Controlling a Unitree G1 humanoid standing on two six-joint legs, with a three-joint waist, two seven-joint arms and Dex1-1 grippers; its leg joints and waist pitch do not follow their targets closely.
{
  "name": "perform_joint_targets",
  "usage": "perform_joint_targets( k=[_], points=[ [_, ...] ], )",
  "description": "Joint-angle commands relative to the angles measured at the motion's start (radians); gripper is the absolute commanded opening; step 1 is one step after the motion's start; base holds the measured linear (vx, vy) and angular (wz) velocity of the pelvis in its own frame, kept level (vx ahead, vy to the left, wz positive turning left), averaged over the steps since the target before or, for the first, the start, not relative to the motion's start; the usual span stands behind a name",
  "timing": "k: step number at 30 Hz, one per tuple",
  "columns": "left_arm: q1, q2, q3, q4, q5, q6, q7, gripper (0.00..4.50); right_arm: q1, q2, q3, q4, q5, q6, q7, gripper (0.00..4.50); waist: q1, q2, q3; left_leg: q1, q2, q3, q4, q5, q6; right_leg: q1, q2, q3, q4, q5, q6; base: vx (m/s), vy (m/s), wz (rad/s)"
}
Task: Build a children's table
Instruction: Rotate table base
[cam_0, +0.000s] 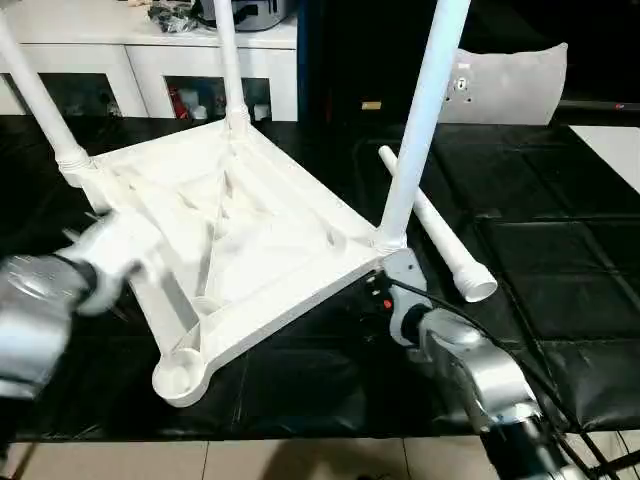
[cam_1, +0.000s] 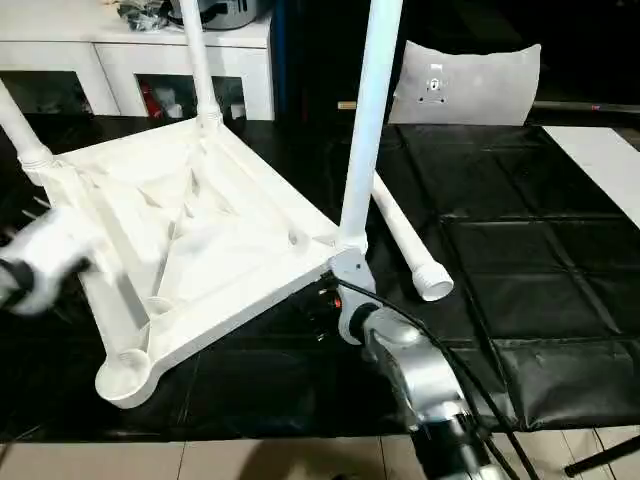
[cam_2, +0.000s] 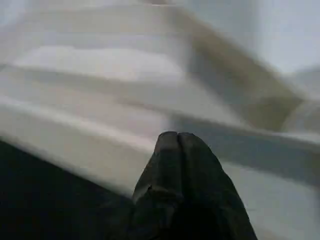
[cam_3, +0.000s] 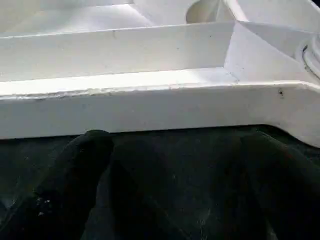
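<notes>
On the black padded floor mat (cam_0: 560, 300) the children's table (cam_0: 250, 240) lies upside down, ribbed underside up, with three legs standing in corner sockets and the near-left socket (cam_0: 180, 378) empty; the fourth leg (cam_0: 435, 232) lies loose on the mat beyond the table's right corner, its long axis running from the far side toward the near right, flared end (cam_0: 478, 285) nearest the robot.

That leg lies just to the right of and beyond the right tool (cam_0: 392, 292), which sits at the table's right corner beside the base of the standing leg (cam_0: 420, 120); so the right arm is much the nearer one, and I judge the coming move to be a turn of the table that brings the empty socket round to the near right, with the loose leg still left lying. In the right wrist view the right tool's fingers (cam_3: 75, 175) stand spread, empty, low on the mat facing the table's edge wall (cam_3: 150, 110).

Over the table's left edge the left tool (cam_2: 175, 150) has its fingers pressed together, holding nothing, close against the white plastic.

Behind the mat stands a white cabinet (cam_0: 150, 60) with glass doors; a grey cushion (cam_0: 510, 85) leans at the far right; pale floor (cam_0: 300, 458) shows along the near edge.
</notes>
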Motion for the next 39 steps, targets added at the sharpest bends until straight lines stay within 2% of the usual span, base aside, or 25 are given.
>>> perform_joint_targets(
  k=[1, 2, 4, 5, 6, 7, 8, 9, 11, 15, 16, 18, 21, 23, 28, 29, 30, 31, 32, 34, 35, 36, 37, 38, 39],
  points=[
    [0.012, 0.05, -0.045, -0.053, -0.025, 0.043, -0.076, 0.01, -0.031, -0.002, -0.002, 0.044, -0.016, -0.02, -0.014, 4.5, 0.0, 0.018, -0.059, -0.005, 0.029, -0.001, -0.079, -0.165, 0.01, 0.064, -0.057, 0.063, -0.056, -0.294, -0.177, 0.0, 0.0, 0.0],
    [0.012, 0.051, -0.046, -0.054, -0.026, 0.043, -0.078, 0.01, -0.031, -0.002, -0.002, 0.045, -0.016, -0.02, -0.014, 4.5, 0.0, 0.017, -0.061, -0.006, 0.03, -0.003, -0.08, -0.162, 0.008, 0.066, -0.059, 0.063, -0.052, -0.291, -0.179, 0.0, 0.0, 0.0],
    [0.04, 0.137, -0.118, -0.099, -0.027, 0.058, -0.175, 0.01, -0.058, 0.006, -0.004, 0.084, -0.018, -0.033, -0.015, 4.5, -0.006, 0.019, -0.059, -0.005, 0.029, -0.002, -0.08, -0.169, 0.011, 0.064, -0.057, 0.063, -0.052, -0.307, -0.18, 0.0, 0.0, 0.0],
    [0.04, 0.137, -0.118, -0.099, -0.027, 0.058, -0.175, 0.01, -0.058, 0.006, -0.004, 0.084, -0.018, -0.033, -0.015, 4.5, -0.008, 0.018, -0.057, -0.005, 0.028, 0.0, -0.081, -0.173, 0.013, 0.062, -0.054, 0.063, -0.057, -0.315, -0.177, 0.0, 0.0, 0.0],
    [0.052, 0.172, -0.142, -0.135, -0.047, 0.076, -0.222, 0.01, -0.072, 0.01, -0.004, 0.108, -0.02, -0.043, -0.015, 4.5, -0.007, 0.018, -0.057, -0.003, 0.028, 0.0, -0.079, -0.174, 0.012, 0.062, -0.056, 0.063, -0.058, -0.321, -0.175, 0.0, 0.0, 0.0],
    [0.056, 0.181, -0.148, -0.156, -0.063, 0.087, -0.241, 0.01, -0.08, 0.012, -0.003, 0.121, -0.021, -0.049, -0.014, 4.5, -0.006, 0.02, -0.058, -0.004, 0.031, -0.002, -0.081, -0.165, 0.006, 0.065, -0.059, 0.064, -0.053, -0.319, -0.182, 0.0, 0.0, 0.0],
    [0.059, 0.188, -0.153, -0.183, -0.087, 0.098, -0.266, 0.01, -0.09, 0.014, -0.004, 0.139, -0.022, -0.057, -0.014, 4.5, -0.008, 0.016, -0.056, -0.005, 0.031, 0.0, -0.081, -0.167, 0.006, 0.063, -0.056, 0.064, -0.056, -0.322, -0.181, 0.0, 0.0, 0.0],
    [0.06, 0.192, -0.156, -0.201, -0.102, 0.104, -0.281, 0.01, -0.098, 0.016, -0.004, 0.151, -0.023, -0.062, -0.013, 4.5, -0.008, 0.017, -0.057, -0.003, 0.031, 0.0, -0.08, -0.163, 0.002, 0.063, -0.056, 0.064, -0.053, -0.314, -0.186, 0.0, 0.0, 0.0],
    [0.059, 0.161, -0.164, -0.281, -0.204, 0.11, -0.353, 0.01, -0.149, 0.029, -0.007, 0.231, -0.024, -0.094, -0.013, 4.5, -0.011, 0.012, -0.056, -0.005, 0.029, 0.001, -0.079, -0.177, -0.003, 0.064, -0.056, 0.063, -0.055, -0.332, -0.184, 0.0, 0.0, 0.0],
    [0.057, 0.137, -0.182, -0.308, -0.245, 0.077, -0.392, 0.01, -0.18, 0.042, 0.004, 0.276, -0.03, -0.114, -0.008, 4.5, -0.022, 0.01, -0.057, -0.009, 0.029, -0.002, -0.078, -0.188, -0.011, 0.067, -0.057, 0.063, -0.053, -0.347, -0.179, 0.0, 0.0, 0.0],
    [0.045, 0.105, -0.185, -0.332, -0.28, 0.075, -0.412, 0.01, -0.199, 0.055, 0.017, 0.3, -0.035, -0.126, 0.0, 4.5, -0.029, 0.005, -0.058, -0.014, 0.027, -0.002, -0.078, -0.178, -0.007, 0.071, -0.056, 0.062, -0.053, -0.343, -0.176, 0.0, 0.0, 0.0],
    [0.022, 0.072, -0.192, -0.346, -0.297, 0.092, -0.41, 0.01, -0.216, 0.068, 0.024, 0.322, -0.039, -0.137, 0.006, 4.5, -0.032, 0.001, -0.058, -0.012, 0.026, 0.001, -0.075, -0.173, -0.001, 0.07, -0.057, 0.063, -0.057, -0.353, -0.176, 0.0, 0.0, 0.0],
    [-0.004, 0.05, -0.209, -0.357, -0.307, 0.102, -0.405, 0.01, -0.234, 0.083, 0.027, 0.352, -0.044, -0.153, 0.009, 4.5, -0.033, 0.004, -0.059, -0.014, 0.027, 0.002, -0.072, -0.16, 0.0, 0.07, -0.056, 0.063, -0.056, -0.359, -0.175, 0.0, 0.0, 0.0],
    [-0.035, 0.007, -0.222, -0.329, -0.291, 0.063, -0.375, 0.01, -0.247, 0.095, 0.033, 0.377, -0.051, -0.17, 0.012, 4.5, -0.035, 0.001, -0.058, -0.014, 0.026, 0.005, -0.07, -0.159, 0.0, 0.069, -0.053, 0.062, -0.061, -0.376, -0.164, 0.0, 0.0, 0.0],
    [-0.073, -0.055, -0.233, -0.212, -0.208, -0.069, -0.293, 0.01, -0.247, 0.101, 0.032, 0.392, -0.064, -0.187, 0.012, 4.5, -0.034, 0.004, -0.059, -0.014, 0.026, 0.005, -0.069, -0.175, 0.0, 0.068, -0.047, 0.057, -0.067, -0.402, -0.137, 0.0, 0.0, 0.0],
    [-0.081, -0.069, -0.232, -0.184, -0.192, -0.092, -0.27, 0.01, -0.245, 0.099, 0.031, 0.392, -0.066, -0.19, 0.009, 4.5, -0.036, 0.007, -0.059, -0.015, 0.025, 0.005, -0.068, -0.18, -0.001, 0.07, -0.046, 0.056, -0.069, -0.413, -0.127, 0.0, 0.0, 0.0],
    [-0.099, -0.095, -0.232, -0.121, -0.16, -0.139, -0.219, 0.01, -0.238, 0.09, 0.025, 0.388, -0.072, -0.197, -0.004, 4.5, -0.035, 0.006, -0.06, -0.01, 0.025, 0.005, -0.067, -0.184, -0.001, 0.066, -0.044, 0.056, -0.072, -0.423, -0.118, 0.0, 0.0, 0.0],
    [-0.099, -0.095, -0.232, -0.121, -0.16, -0.139, -0.219, 0.01, -0.238, 0.09, 0.025, 0.388, -0.072, -0.197, -0.004, 4.5, -0.034, 0.007, -0.061, -0.009, 0.025, 0.006, -0.067, -0.183, -0.001, 0.065, -0.044, 0.056, -0.073, -0.426, -0.115, 0.0, 0.0, 0.0],
    [-0.111, -0.113, -0.231, -0.078, -0.145, -0.161, -0.18, 0.01, -0.231, 0.082, 0.015, 0.382, -0.076, -0.2, -0.011, 4.5, -0.031, 0.015, -0.062, -0.007, 0.026, 0.005, -0.066, -0.181, -0.003, 0.066, -0.046, 0.057, -0.07, -0.421, -0.116, 0.0, 0.0, 0.0],
    [-0.123, -0.133, -0.23, -0.032, -0.132, -0.183, -0.142, 0.01, -0.226, 0.075, 0.003, 0.38, -0.081, -0.209, -0.016, 4.5, -0.022, 0.011, -0.063, -0.005, 0.028, 0.006, -0.067, -0.177, -0.003, 0.065, -0.041, 0.056, -0.071, -0.405, -0.117, 0.0, 0.0, 0.0],
    [-0.126, -0.158, -0.221, 0.003, -0.128, -0.204, -0.109, 0.01, -0.216, 0.064, -0.013, 0.36, -0.079, -0.198, -0.031, 4.5, -0.019, 0.016, -0.064, -0.007, 0.028, 0.006, -0.068, -0.164, -0.004, 0.066, -0.041, 0.057, -0.069, -0.372, -0.125, 0.0, 0.0, 0.0],
    [-0.125, -0.186, -0.211, 0.037, -0.126, -0.237, -0.08, 0.01, -0.203, 0.052, -0.028, 0.334, -0.076, -0.187, -0.049, 4.5, -0.018, 0.014, -0.064, -0.004, 0.03, 0.006, -0.068, -0.164, -0.005, 0.065, -0.041, 0.058, -0.068, -0.359, -0.129, 0.0, 0.0, 0.0],
    [-0.124, -0.197, -0.207, 0.046, -0.127, -0.252, -0.069, 0.01, -0.196, 0.045, -0.034, 0.319, -0.076, -0.184, -0.058, 4.5, -0.014, 0.019, -0.066, 0.0, 0.03, 0.008, -0.067, -0.157, -0.005, 0.063, -0.039, 0.059, -0.069, -0.334, -0.134, 0.0, 0.0, 0.0],
    [-0.123, -0.202, -0.204, 0.047, -0.127, -0.257, -0.065, 0.01, -0.192, 0.042, -0.036, 0.311, -0.076, -0.183, -0.062, 4.5, -0.011, 0.017, -0.07, -0.002, 0.031, 0.007, -0.067, -0.145, -0.006, 0.068, -0.04, 0.06, -0.061, -0.311, -0.142, 0.0, 0.0, 0.0],
    [-0.118, -0.222, -0.195, 0.049, -0.128, -0.277, -0.05, 0.01, -0.174, 0.029, -0.048, 0.276, -0.077, -0.18, -0.078, 4.5, -0.007, 0.016, -0.068, -0.007, 0.031, 0.007, -0.069, -0.128, -0.001, 0.07, -0.04, 0.061, -0.058, -0.276, -0.156, 0.0, 0.0, 0.0]
  ],
)
